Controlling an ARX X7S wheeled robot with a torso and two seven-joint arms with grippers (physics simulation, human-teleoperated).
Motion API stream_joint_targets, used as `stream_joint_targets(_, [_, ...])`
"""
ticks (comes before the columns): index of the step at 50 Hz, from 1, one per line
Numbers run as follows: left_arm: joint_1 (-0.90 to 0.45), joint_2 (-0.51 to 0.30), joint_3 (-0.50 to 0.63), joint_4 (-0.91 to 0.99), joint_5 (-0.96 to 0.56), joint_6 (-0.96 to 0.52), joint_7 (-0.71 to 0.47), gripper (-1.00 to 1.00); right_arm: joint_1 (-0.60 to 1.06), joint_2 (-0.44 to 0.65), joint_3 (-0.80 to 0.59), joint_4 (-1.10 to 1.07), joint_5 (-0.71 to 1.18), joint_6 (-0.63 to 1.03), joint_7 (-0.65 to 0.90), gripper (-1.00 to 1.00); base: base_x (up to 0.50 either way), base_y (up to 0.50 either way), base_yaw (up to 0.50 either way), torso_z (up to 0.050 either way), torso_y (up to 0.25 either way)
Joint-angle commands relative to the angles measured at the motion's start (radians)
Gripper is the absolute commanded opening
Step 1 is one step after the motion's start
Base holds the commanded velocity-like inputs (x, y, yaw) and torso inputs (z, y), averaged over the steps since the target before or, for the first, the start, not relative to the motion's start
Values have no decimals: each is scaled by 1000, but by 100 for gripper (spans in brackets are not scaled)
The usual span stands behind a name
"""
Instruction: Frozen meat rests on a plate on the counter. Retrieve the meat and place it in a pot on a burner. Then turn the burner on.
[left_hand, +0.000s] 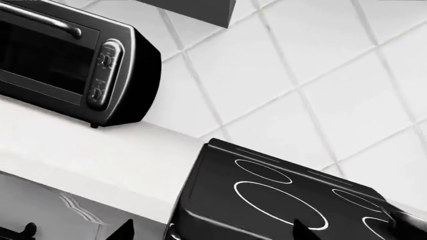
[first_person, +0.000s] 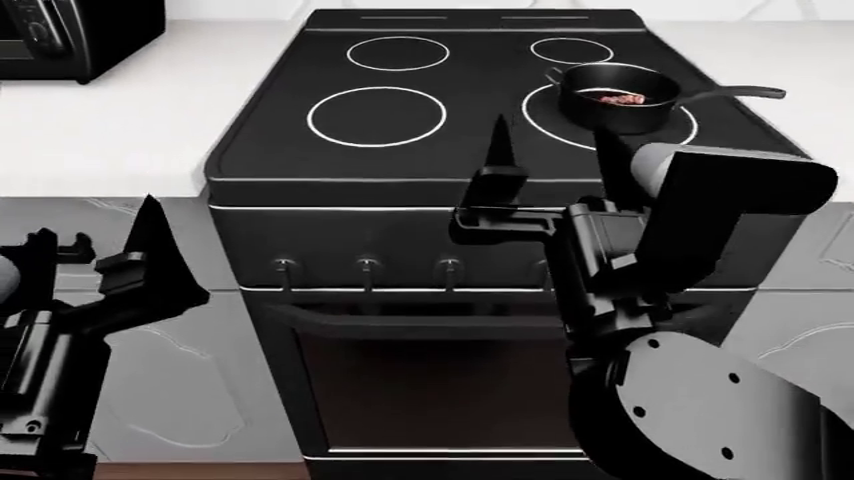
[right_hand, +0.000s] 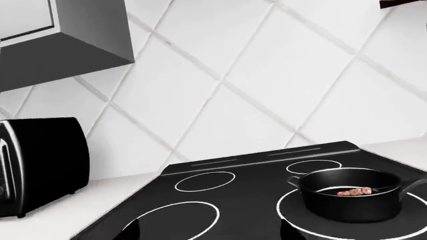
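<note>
Meat (first_person: 618, 98) lies in pot (first_person: 617, 96) on burner (first_person: 609, 115); right gripper (first_person: 505, 195) near stove knobs (first_person: 366, 266).

Reddish meat (first_person: 619, 98) strip lies flat inside black pot (first_person: 617, 110), pot centred on large burner (first_person: 541, 118) ring.

Bright, even, sharp simulator renders

Place: home kitchen | Signs: black glass-top stove (first_person: 427, 110) with oven door and knobs | white counter (first_person: 107, 130) | black toaster oven (left_hand: 67, 55) | white tiled wall (right_hand: 267, 85) | pot (first_person: 617, 96) on a burner (first_person: 674, 125)
</note>
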Motion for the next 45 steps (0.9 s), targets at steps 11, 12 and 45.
stream_joint_targets(11, [124,62,32,-8,197,112,88,100,-86,40,-52,5,-87,0,-10,100,0,0,0,-50,31])
stream_joint_targets(12, [124,62,34,-11,200,113,89,100,-90,42,-54,10,-93,-2,-13,100,0,0,0,-50,31])
stream_joint_targets(45, [124,76,72,-66,241,132,108,100,-142,43,-46,122,-89,-50,-73,100,0,0,0,-50,22])
